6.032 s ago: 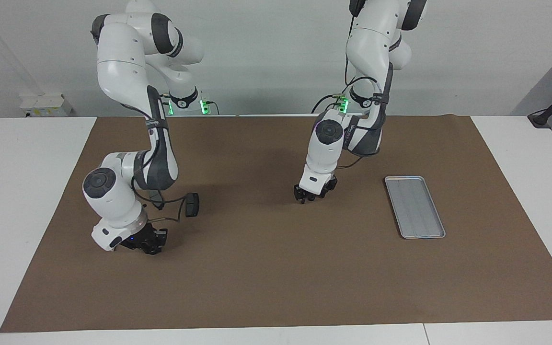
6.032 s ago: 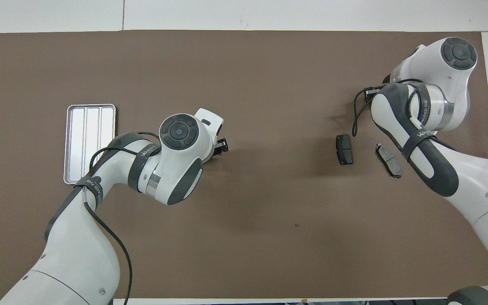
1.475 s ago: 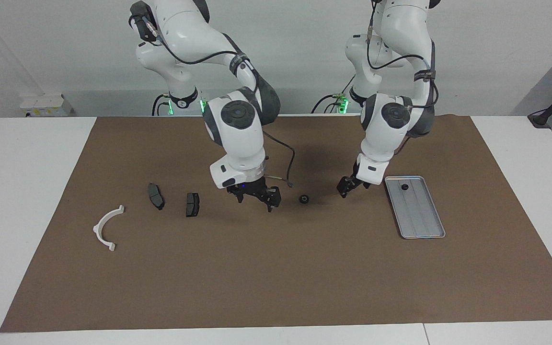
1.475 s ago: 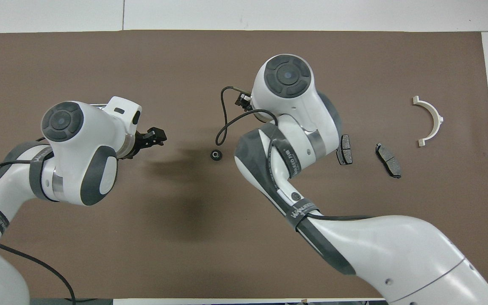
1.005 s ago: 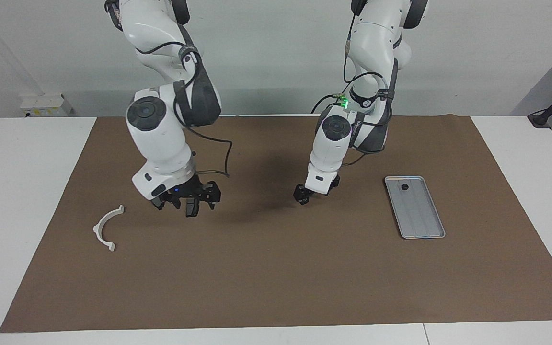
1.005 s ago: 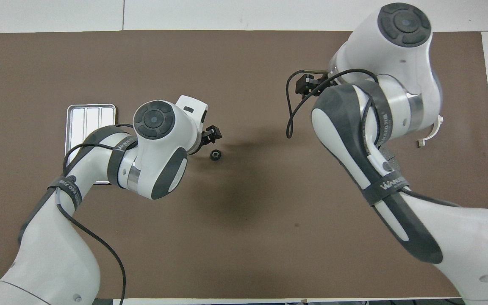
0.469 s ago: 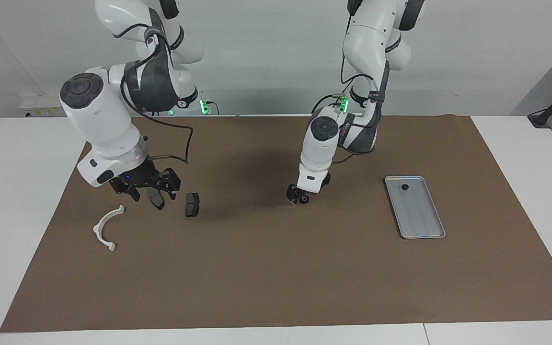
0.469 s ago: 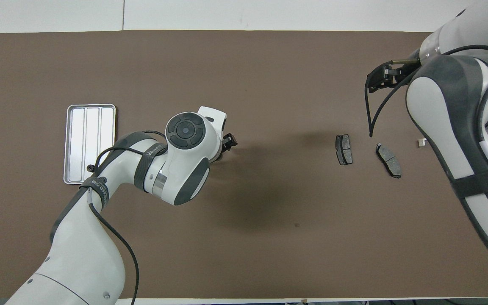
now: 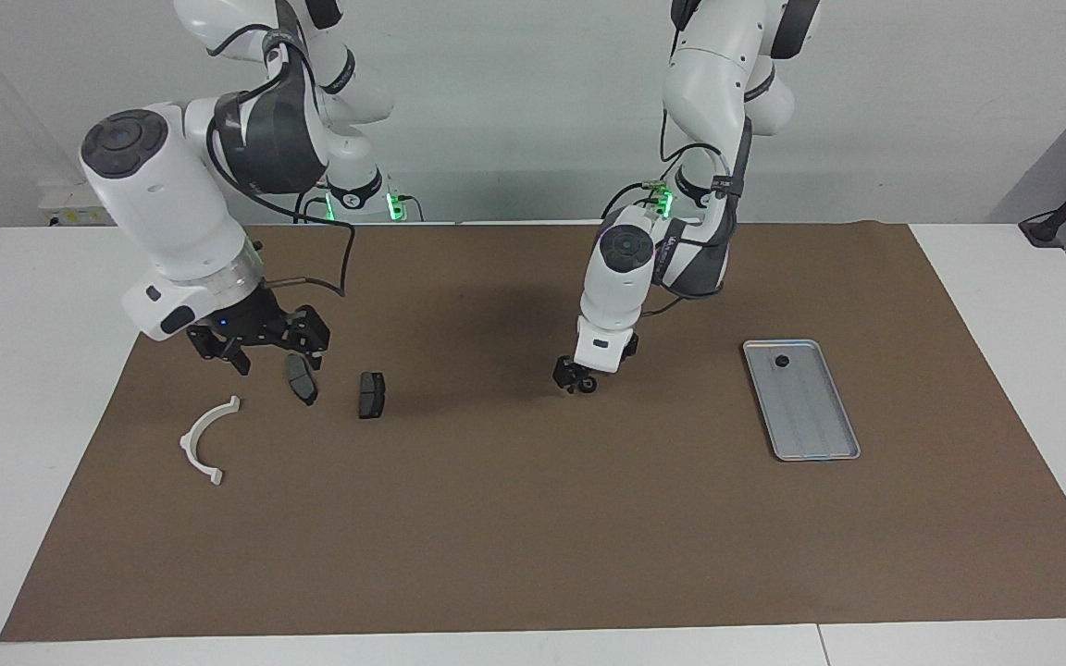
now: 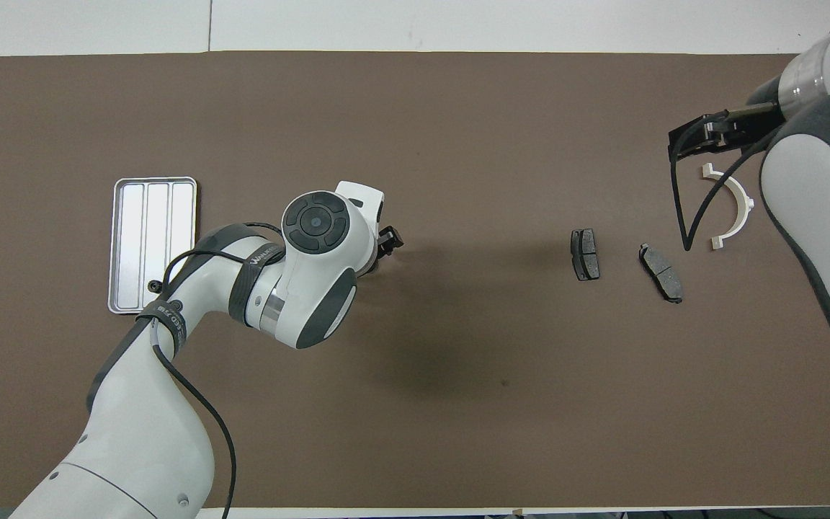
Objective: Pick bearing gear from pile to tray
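Pickup of a second bearing gear [image 9: 588, 385] is judged to be in hand. The gear is seen on the brown mat [image 9: 533, 518], about midway between the pile and the tray [image 9: 843, 435], where another gear [image 9: 781, 361] is already laid. The left gripper [image 9: 573, 378] is lowered right at the loose gear with its fingers apart. Next, a squeeze on the gear is called for, then a lift and a carry to the tray. The right gripper [image 9: 260, 354] is held spread high up near a white bracket. Two brake-pad plates are seen nearby. Nothing is seen between gear and tray.
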Controlling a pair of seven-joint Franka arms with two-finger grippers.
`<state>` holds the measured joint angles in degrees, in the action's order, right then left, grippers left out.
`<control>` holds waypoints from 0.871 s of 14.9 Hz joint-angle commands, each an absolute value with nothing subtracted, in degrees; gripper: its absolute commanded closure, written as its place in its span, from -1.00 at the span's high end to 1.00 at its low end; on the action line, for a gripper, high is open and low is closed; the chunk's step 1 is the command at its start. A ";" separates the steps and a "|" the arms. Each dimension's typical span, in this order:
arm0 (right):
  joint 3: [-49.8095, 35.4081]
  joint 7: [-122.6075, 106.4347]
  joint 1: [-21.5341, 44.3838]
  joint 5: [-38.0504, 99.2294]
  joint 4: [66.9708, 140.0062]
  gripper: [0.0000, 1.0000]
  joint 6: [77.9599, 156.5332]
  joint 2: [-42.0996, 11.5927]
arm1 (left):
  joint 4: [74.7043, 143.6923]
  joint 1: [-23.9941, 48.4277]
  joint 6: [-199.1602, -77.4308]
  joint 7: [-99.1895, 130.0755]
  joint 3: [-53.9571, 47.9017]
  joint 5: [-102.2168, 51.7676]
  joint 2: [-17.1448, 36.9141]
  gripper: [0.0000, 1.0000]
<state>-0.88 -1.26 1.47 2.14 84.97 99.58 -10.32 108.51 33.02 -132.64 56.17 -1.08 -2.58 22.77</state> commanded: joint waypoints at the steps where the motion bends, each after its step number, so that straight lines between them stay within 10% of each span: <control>1: -1.50 -2.55 0.26 2.37 90.53 1.00 96.87 -2.21 | 109.86 34.19 -134.47 58.27 -0.09 -1.41 23.12 0.98; 5: -1.49 -2.37 0.26 2.37 91.75 1.00 93.96 2.19 | 109.78 34.10 -134.47 58.45 -0.09 -1.49 23.12 0.72; 10: -1.49 -2.11 0.26 2.46 92.02 1.00 92.73 2.90 | 109.69 34.10 -133.60 58.80 0.09 -1.49 23.03 -0.75; 13: -1.41 -2.02 0.35 2.29 92.64 1.00 90.10 2.99 | 109.16 33.49 -131.68 58.89 0.09 -1.41 22.94 -1.00</control>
